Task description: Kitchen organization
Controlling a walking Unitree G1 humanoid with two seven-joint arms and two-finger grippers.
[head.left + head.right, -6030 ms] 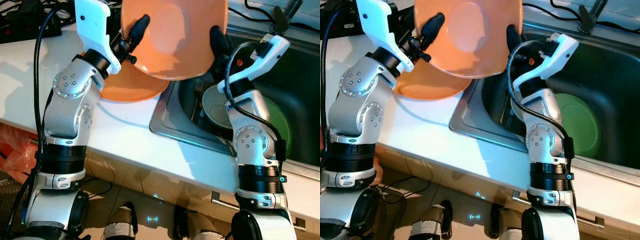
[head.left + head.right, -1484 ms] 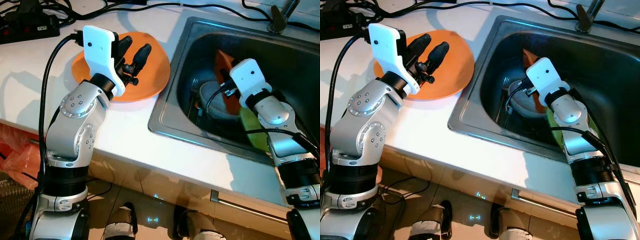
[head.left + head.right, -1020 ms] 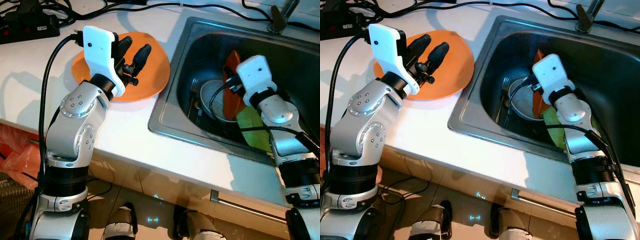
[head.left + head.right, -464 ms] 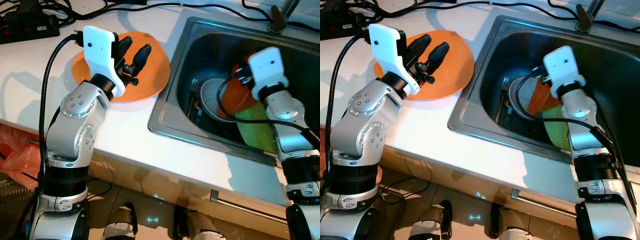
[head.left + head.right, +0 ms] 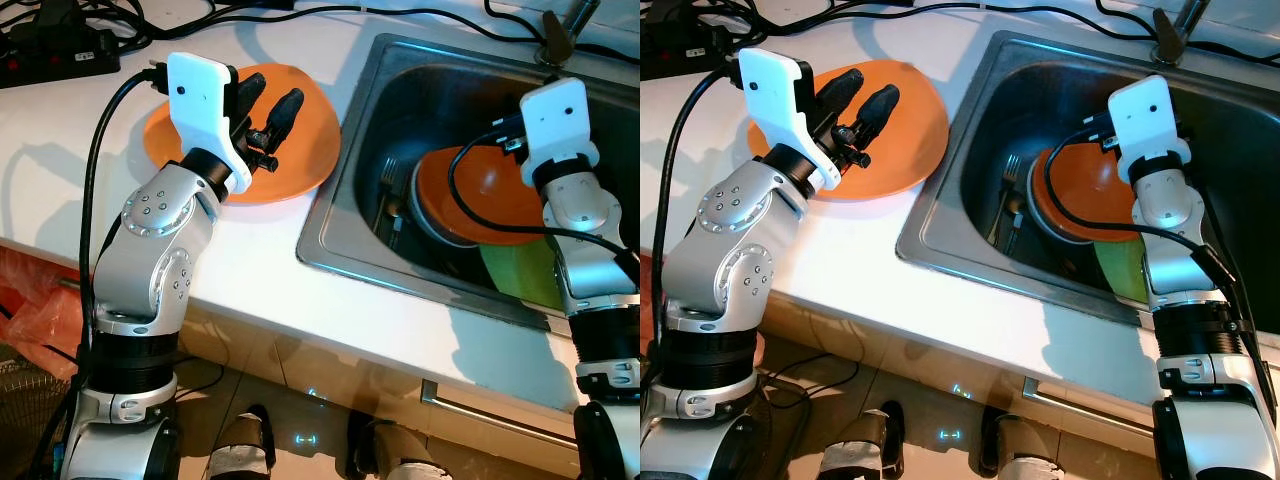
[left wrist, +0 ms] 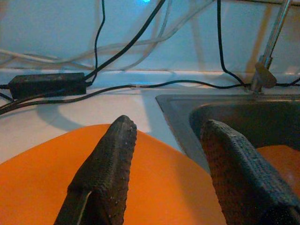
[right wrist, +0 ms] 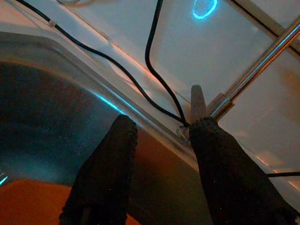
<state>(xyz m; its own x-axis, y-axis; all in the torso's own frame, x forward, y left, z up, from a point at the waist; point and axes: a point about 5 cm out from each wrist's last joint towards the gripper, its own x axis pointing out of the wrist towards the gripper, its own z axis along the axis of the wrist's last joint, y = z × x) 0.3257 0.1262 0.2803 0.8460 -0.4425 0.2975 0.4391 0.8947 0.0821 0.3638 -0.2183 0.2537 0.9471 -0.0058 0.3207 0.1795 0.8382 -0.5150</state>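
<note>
An orange plate [image 5: 305, 160] lies on the white counter beside the sink. My left gripper [image 5: 270, 92] hovers just over it, open, with nothing between its fingers [image 6: 110, 159]. A second orange plate [image 5: 480, 200] lies flat in the sink [image 5: 340, 225], on top of a pale bowl whose rim peeks out at its left. My right arm reaches into the sink above that plate's far side. In the right wrist view my right gripper [image 7: 161, 124] is open and points at the sink's back wall, with the plate's edge [image 7: 18, 199] below its fingers. A green plate [image 5: 520, 278] lies partly under the orange one.
A fork [image 5: 388, 190] and other cutlery lie at the sink's left side. The tap [image 5: 558, 30] stands at the back rim. A black power strip [image 5: 60, 50] and several cables run along the counter's back. The counter's front edge drops to the floor.
The orange plate in the sink went from standing on edge to lying flat over the pale bowl. My right wrist came down and swung toward the sink's back. The left arm came down a little and its gripper opened wider.
</note>
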